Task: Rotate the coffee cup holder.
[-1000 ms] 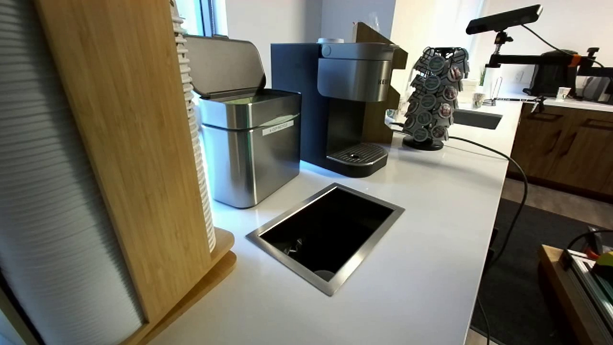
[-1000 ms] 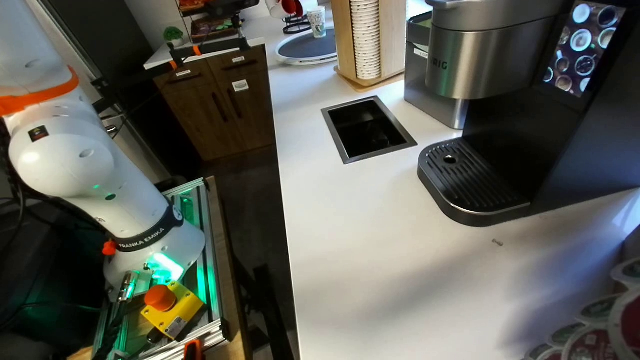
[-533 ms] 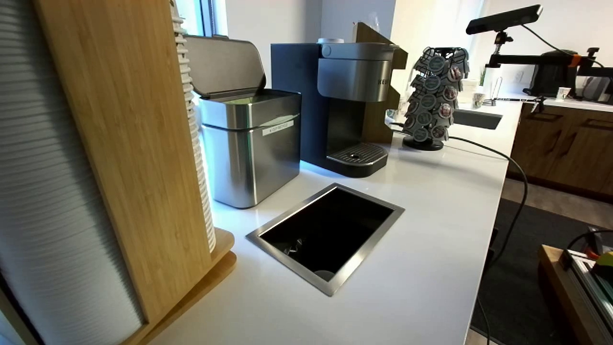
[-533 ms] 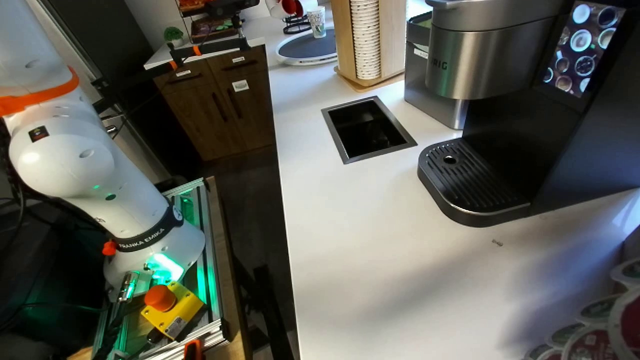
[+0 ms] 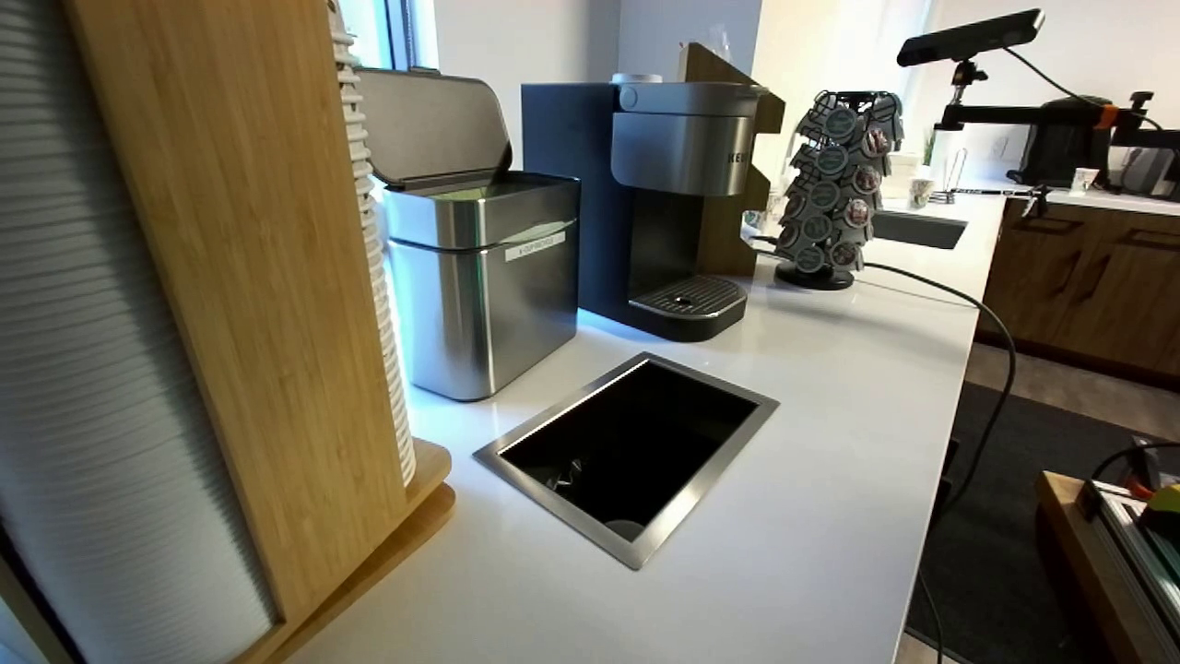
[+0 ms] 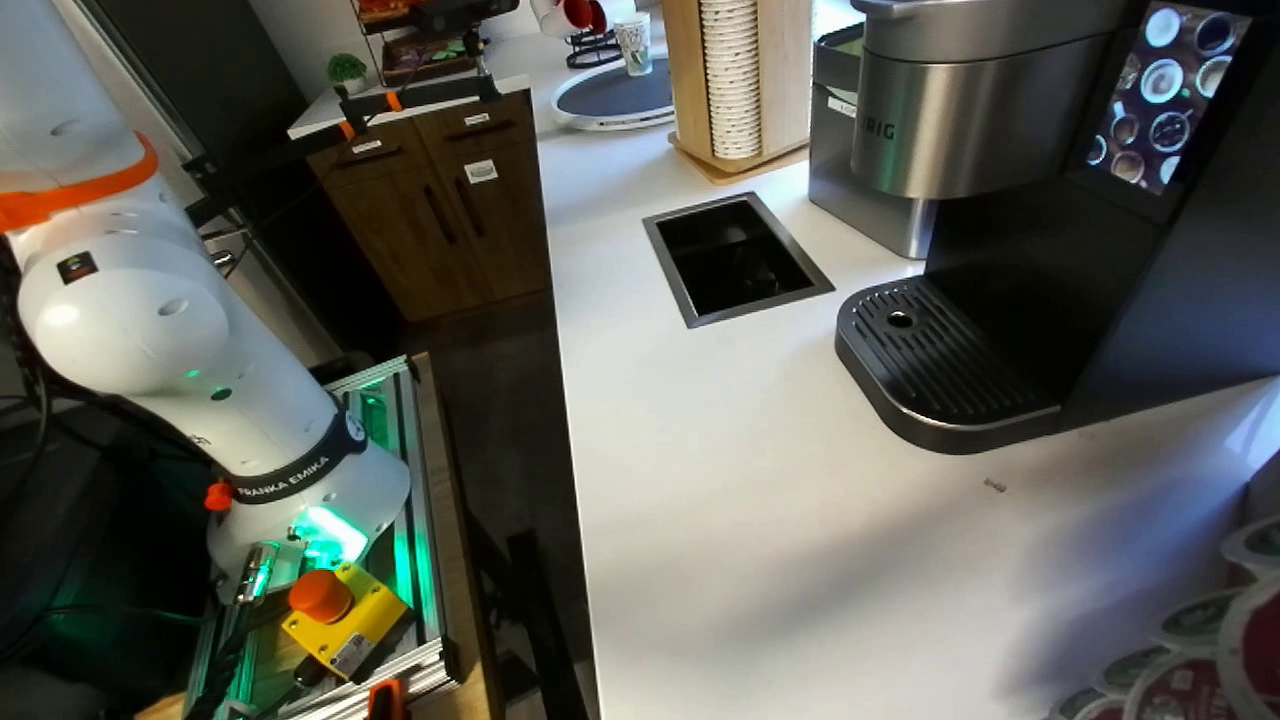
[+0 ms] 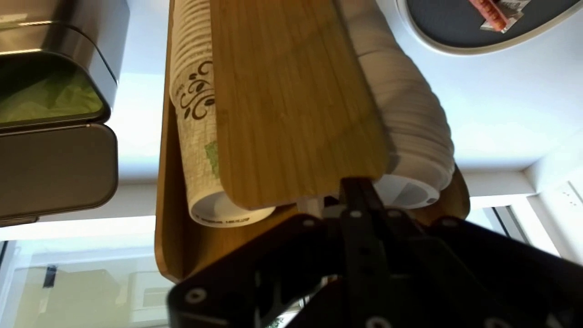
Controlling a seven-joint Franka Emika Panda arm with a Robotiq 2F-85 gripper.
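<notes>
On the long glossy white counter [image 5: 811, 461], no visible shift over the last second. Tall light-wood panelled cup holder [image 5: 267, 323] stands there, same angle in both exterior views; rotation likely not under way. Wrist view only: black jointed two-finger gripper [image 7: 358, 182], fingers seemingly pressed together, contact unclear; white paper cup, green-and-brown print [image 7: 196, 155].

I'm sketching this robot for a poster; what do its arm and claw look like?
The arm is smooth, rounded and white, with an orange band and a black collar lettered FRANKA EMIKA. The claw is black, with pale round screws.
</notes>
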